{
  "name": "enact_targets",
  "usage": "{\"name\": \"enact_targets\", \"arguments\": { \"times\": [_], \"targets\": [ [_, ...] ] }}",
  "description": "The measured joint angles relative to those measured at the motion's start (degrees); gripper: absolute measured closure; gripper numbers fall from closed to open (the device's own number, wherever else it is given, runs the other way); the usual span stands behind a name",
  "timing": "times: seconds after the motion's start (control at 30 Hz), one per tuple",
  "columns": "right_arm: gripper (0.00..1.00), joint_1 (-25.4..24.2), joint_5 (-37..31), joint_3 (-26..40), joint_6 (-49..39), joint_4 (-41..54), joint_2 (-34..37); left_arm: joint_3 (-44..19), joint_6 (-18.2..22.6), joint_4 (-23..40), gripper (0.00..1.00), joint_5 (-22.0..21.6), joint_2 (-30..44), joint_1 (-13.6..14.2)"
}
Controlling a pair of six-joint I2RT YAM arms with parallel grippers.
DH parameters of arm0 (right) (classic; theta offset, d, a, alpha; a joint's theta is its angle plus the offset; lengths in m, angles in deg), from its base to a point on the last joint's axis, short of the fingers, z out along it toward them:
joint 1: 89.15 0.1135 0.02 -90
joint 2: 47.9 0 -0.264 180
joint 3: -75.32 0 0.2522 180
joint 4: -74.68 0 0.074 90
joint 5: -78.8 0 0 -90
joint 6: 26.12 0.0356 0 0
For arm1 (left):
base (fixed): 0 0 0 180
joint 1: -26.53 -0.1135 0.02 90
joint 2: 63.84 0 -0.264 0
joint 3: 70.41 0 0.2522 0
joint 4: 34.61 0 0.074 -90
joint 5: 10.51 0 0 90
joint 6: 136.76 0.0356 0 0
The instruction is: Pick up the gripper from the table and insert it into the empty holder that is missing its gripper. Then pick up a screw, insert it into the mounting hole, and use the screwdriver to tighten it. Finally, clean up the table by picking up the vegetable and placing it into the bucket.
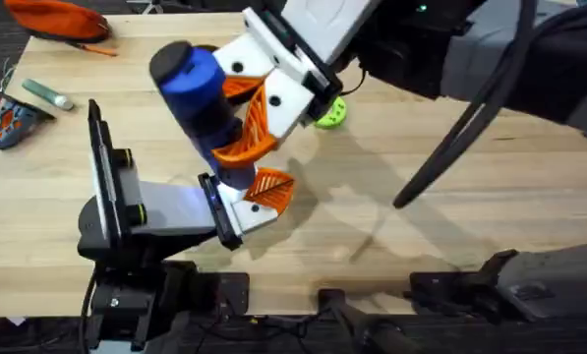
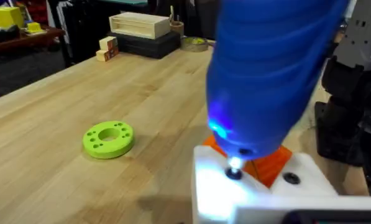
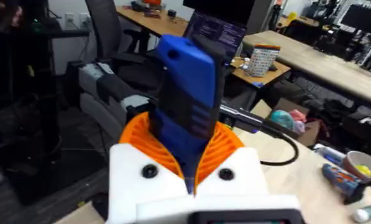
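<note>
The blue screwdriver stands tilted, and my right gripper is shut on it with its orange ribbed pads. Its lit metal tip presses on a dark screw spot of the white holder on my left gripper. Beside the tip, an orange gripper piece rises from the white mounts, which stand close together. The screw itself is hidden under the tip. The vegetable and the bucket are out of view.
A lime-green disc with holes lies on the table beyond the grippers. An orange pouch, a grey-green marker and a small colourful item lie at the far left. A wooden box sits far back.
</note>
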Motion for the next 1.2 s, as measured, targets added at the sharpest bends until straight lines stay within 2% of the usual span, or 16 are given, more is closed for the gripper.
{"name": "enact_targets", "arguments": {
  "times": [0.1, 0.33, 0.5, 0.87, 1.03, 1.2],
  "targets": [
    [0.994, -0.7, 0.0, 0.0, 2.8, -4.9, 0.5, 0.0, 0.0, 0.0, 0.985, -0.2, 0.0, 0.0],
    [0.995, -1.8, -0.6, 1.7, 17.0, -22.4, 2.0, 0.0, 0.0, 0.0, 0.985, -0.4, 0.0, 0.1],
    [0.995, -2.3, -0.5, 4.4, 24.8, -27.9, 2.0, 0.0, 0.0, 0.0, 0.985, -0.3, 0.0, 0.1],
    [0.995, -2.8, -0.4, 4.5, 33.0, -29.2, 2.0, 0.0, 0.0, -0.1, 0.985, -0.3, 0.0, 0.1],
    [0.995, -4.5, -1.1, 4.5, 37.3, -29.0, 2.0, 0.0, 0.0, 0.0, 0.985, -0.3, 0.0, 0.1],
    [0.995, -8.4, -3.9, 4.5, 40.6, -22.0, 2.0, 0.0, 0.0, 0.0, 0.985, -0.3, 0.0, 0.1]
  ]
}}
